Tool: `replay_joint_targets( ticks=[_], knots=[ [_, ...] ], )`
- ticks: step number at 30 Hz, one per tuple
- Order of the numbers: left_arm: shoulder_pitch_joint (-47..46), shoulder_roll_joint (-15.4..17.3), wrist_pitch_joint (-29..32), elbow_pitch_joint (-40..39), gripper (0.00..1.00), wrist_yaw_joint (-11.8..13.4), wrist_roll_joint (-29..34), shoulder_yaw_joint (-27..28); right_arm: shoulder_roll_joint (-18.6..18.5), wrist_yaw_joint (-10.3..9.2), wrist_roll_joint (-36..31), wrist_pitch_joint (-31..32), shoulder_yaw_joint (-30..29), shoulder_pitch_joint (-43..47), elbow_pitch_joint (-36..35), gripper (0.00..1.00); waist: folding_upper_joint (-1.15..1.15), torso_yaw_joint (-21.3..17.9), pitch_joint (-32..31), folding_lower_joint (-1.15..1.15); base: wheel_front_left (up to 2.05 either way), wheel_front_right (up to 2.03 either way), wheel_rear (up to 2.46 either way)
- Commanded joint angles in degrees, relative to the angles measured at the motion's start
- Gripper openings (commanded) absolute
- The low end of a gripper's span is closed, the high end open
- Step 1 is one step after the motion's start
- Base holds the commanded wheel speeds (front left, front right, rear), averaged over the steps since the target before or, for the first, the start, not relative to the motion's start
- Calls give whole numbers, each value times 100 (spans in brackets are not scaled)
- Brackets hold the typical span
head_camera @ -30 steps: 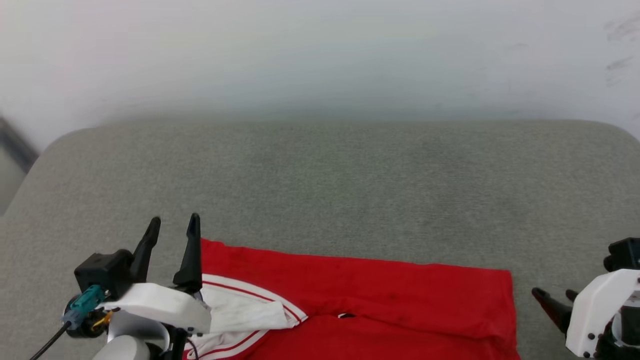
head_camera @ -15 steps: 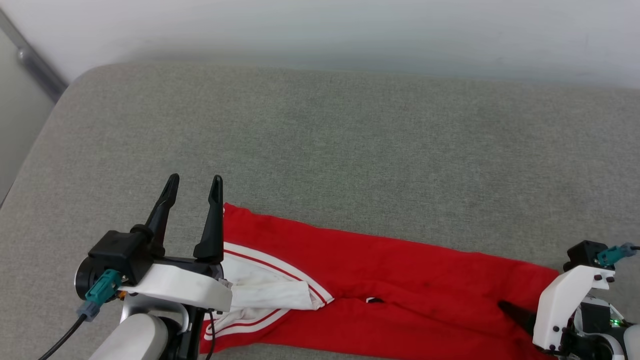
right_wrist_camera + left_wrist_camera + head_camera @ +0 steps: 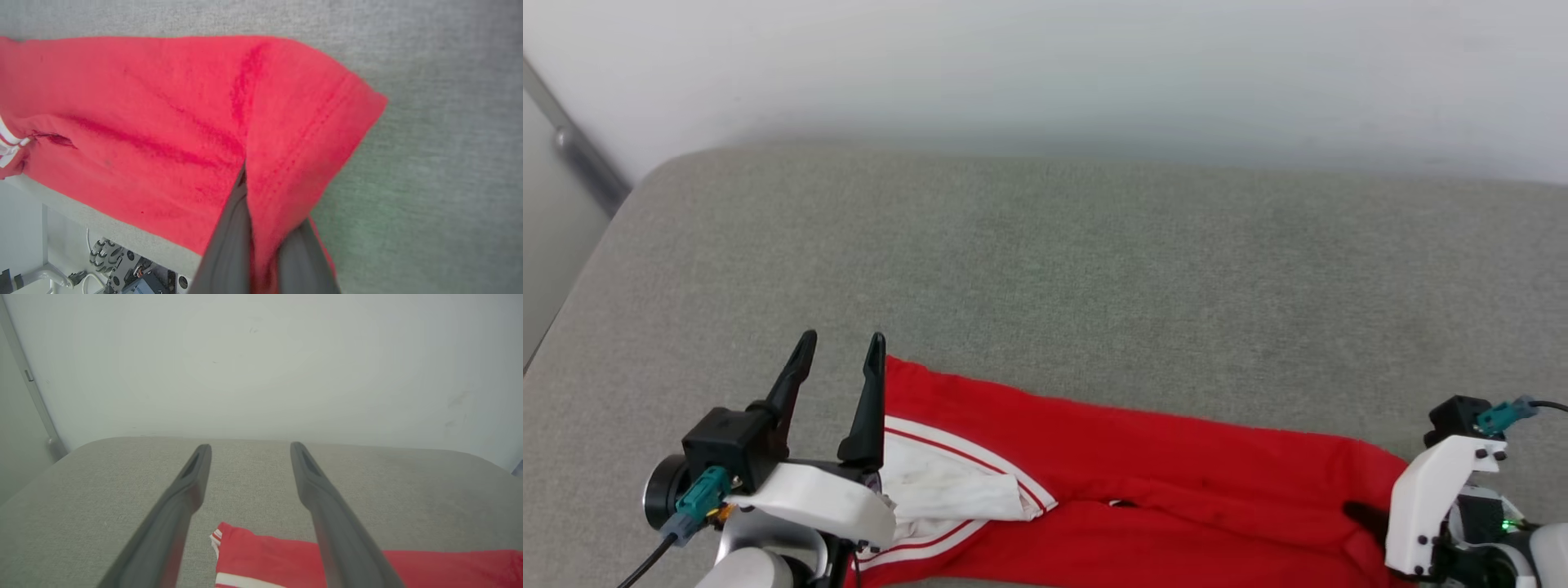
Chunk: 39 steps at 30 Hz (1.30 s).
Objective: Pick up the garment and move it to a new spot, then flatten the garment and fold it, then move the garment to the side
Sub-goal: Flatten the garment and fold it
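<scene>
the right pincer [image 3: 261, 228] was shut on the garment [image 3: 1176, 457], its two dark fingers pinching a bunched fold of the red hem end at 5 o'clock in the head view. the left pincer [image 3: 840, 343] stood wide open and empty at 7 o'clock, by the sleeve end, seemingly clear of the cloth. with only one end held, a lift would likely let the loose end drag, twist or bunch. the thin pinch could slip from the smooth fingers, and the near edge lay close to the 6 o'clock rim, where cloth might slide off. the garment looked a soft, limp, creased knit, lying in a long band from 7 to 5 o'clock, with a crumpled white sleeve [image 3: 947, 490] and striped trim. the desk [image 3: 1045, 261] had a grey, coarse woven cover and rounded corners.
</scene>
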Motion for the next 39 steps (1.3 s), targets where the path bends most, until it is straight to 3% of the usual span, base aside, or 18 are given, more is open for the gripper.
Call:
replay_joint_targets(
  ticks=[1, 6, 13, 18, 22, 26, 30, 39],
  knots=[
    [45, 32, 2, 18, 100, 43, 20, 1, -83, -5, 24, -5, -35, -93, 20, 0, 0, -100, -114, 0, 0, 0, 0],
    [249, 80, -3, 43, 100, 93, -37, 19, -365, -6, -15, 87, -341, -123, 148, 0, 0, -308, -300, 0, 0, 0, 0],
    [342, 88, 10, 6, 100, 126, -41, -18, -729, -5, -290, 288, -1350, -171, 278, 0, 0, -508, -397, 0, 0, 0, 0],
    [403, 90, 3, -15, 100, 138, -49, -35, -174, -4, -15, 876, -2060, -358, 158, 0, 0, -609, -418, 0, 0, 0, 0],
    [400, 93, 25, -27, 100, 141, -52, -52, 648, -4, 649, 1622, -2540, -465, -60, 0, 0, -631, -433, 0, 0, 0, 0],
    [303, 82, 52, -45, 100, 111, -32, -91, 967, -5, 1404, 2187, -2720, -518, -86, 0, 0, -583, -411, 0, 0, 0, 0],
    [176, 52, 101, -26, 100, 67, -10, -149, 995, -4, 2615, 1985, -2094, -621, 432, 0, 0, -477, -352, 0, 0, 0, 0],
    [-60, -36, 189, 69, 100, -55, 18, -292, 974, -4, 4277, 482, 493, -875, 1113, 0, 0, -156, -211, 0, 0, 0, 0]
  ],
)
